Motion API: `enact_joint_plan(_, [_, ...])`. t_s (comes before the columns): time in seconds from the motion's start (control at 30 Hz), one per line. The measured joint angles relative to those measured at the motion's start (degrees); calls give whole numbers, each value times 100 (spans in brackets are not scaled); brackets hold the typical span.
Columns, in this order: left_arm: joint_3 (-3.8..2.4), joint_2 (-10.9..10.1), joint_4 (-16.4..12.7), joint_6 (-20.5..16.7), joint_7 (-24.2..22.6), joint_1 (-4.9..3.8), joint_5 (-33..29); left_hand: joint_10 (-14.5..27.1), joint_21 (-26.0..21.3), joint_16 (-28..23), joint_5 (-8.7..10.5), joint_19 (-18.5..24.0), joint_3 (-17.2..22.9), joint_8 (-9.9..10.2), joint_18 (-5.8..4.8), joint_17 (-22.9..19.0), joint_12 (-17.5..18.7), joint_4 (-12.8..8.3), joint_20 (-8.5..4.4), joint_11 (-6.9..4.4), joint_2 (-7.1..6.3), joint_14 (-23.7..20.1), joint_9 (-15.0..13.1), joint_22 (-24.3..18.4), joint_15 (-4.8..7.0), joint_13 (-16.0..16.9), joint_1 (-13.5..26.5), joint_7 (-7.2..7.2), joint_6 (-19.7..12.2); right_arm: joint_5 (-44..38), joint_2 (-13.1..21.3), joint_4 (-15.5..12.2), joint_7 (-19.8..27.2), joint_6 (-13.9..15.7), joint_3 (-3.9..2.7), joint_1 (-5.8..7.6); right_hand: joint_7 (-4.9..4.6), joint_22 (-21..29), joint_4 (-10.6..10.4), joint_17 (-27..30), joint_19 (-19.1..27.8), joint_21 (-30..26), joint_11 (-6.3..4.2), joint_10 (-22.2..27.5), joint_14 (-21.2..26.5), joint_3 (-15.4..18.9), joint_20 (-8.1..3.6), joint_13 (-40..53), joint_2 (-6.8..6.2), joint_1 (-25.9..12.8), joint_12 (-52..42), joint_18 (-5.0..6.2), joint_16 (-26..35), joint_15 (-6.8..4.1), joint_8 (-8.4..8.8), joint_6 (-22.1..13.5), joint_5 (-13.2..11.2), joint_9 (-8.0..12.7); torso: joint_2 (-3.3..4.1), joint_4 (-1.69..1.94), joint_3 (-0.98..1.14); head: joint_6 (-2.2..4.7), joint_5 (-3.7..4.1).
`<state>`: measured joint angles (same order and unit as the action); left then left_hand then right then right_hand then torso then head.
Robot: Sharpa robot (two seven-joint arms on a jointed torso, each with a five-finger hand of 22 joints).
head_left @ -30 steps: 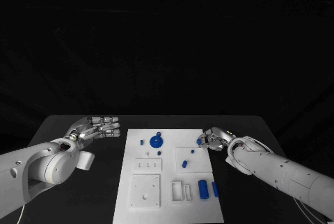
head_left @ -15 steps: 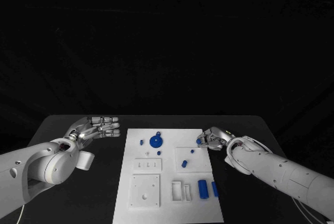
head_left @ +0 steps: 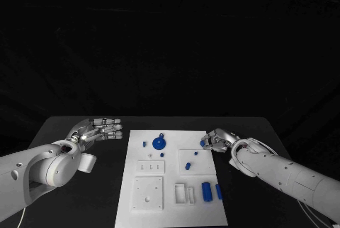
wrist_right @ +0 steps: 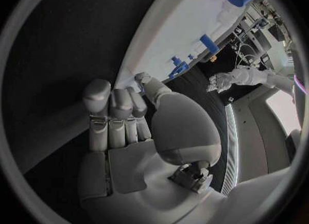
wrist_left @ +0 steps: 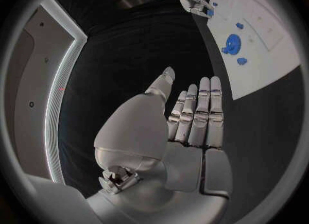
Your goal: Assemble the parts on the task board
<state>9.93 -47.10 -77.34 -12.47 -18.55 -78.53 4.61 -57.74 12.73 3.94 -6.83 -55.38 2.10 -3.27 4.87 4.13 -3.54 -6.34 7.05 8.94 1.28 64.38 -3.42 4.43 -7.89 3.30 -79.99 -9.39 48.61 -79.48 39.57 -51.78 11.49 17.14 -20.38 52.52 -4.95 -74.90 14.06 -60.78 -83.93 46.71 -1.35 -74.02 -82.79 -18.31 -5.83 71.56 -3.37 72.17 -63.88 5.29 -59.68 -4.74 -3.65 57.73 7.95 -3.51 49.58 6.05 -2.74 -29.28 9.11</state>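
One white task board (head_left: 172,181), a flat matte plate, lies lengthwise at the centre of the black desk (head_left: 106,198) in the lower half of the head view. Seven blue parts show on it: a round disc with a knob (head_left: 159,142), four small pegs, and two flat-lying cylinders (head_left: 207,192) at lower right. The left hand (head_left: 99,129) hovers left of the board, fingers straight and apart, released. The right hand (head_left: 216,140) sits at the board's right edge, fingers curled beside a small blue piece (head_left: 203,144).
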Motion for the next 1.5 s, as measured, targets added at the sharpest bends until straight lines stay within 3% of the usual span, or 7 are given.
enact_joint_plan(0.2, [0, 2, 4, 6, 8, 3, 2, 0, 0, 0, 0, 0, 0, 0, 0, 0, 0, 0, 0, 0, 0, 0, 0, 0, 0, 0, 0, 0, 0, 0, -7, 9, 1, -11, 0, 0, 23, -1, 50, 0, -10, 0, -50, 9, -11, -79, -52, 0, -33, 33, 0, 0, 0, -29, 0, -59, 27, 0, -4, 2, 0, -4, 0])
enact_joint_plan(0.43, [0, 4, 8, 17, 17, 3, 3, 0, 0, 0, 0, 0, 0, 0, 0, 0, 0, 0, 0, 0, 0, 0, 0, 0, 0, 0, 0, 0, 0, 0, -30, 28, 6, -13, -2, 2, 29, -4, 50, -11, -10, 0, -51, 10, -17, -124, -52, -1, -33, 33, 0, 0, 0, -35, 0, -53, 18, 1, -4, 1, 3, 0, 1])
enact_joint_plan(0.5, [0, 5, 10, 23, 21, 4, 3, 0, 0, 0, 0, 0, 0, 0, 0, 0, 0, 0, 0, 0, 0, 0, -1, 0, 0, 0, 0, 0, -28, 0, -38, 38, 8, -12, -3, 3, 43, -4, 50, -15, -10, 0, -51, 9, -30, -124, -52, -1, -33, 33, 0, -60, 0, -48, 0, -39, -18, 2, -4, 0, 3, 1, 3])
enact_joint_plan(0.9, [0, 16, 24, 58, 44, 6, 5, 0, 0, 0, 0, 0, 0, 0, 0, 0, 0, 0, 0, 0, 0, 0, -1, 0, 0, 0, 0, -7, -56, 0, -87, 87, 29, -11, -7, 10, 45, -4, 30, -15, -10, 0, -51, 10, -10, -169, -51, 11, -33, 32, 0, -57, 0, -68, 1, -38, -65, -2, -4, 1, 2, -3, 4])
enact_joint_plan(1.33, [0, 23, 33, 86, 65, 7, 7, 20, 0, 0, 0, 0, 0, 0, 0, 0, 0, 0, 0, -21, 0, 0, 4, 0, 0, 0, 0, 14, -76, 0, -138, 117, 57, -6, -10, 15, 91, -3, 33, -31, -10, 23, -71, -11, -10, -203, -51, 28, 44, 46, 0, -52, 0, -67, 1, 8, -138, -1, -1, 3, 2, -10, -6])
enact_joint_plan(1.5, [0, 30, 39, 97, 75, 7, 8, 20, 0, 0, 0, 0, 0, 0, 0, 0, 0, 0, 0, -21, 0, 0, 4, 0, 0, 0, 0, 3, -86, 0, -151, 129, 66, -3, -11, 16, 71, -2, 17, -31, -10, 23, -71, -12, -10, -219, -51, 35, 83, 25, 0, -51, 0, -67, 2, 100, -282, 0, -2, 1, 2, -17, -10])
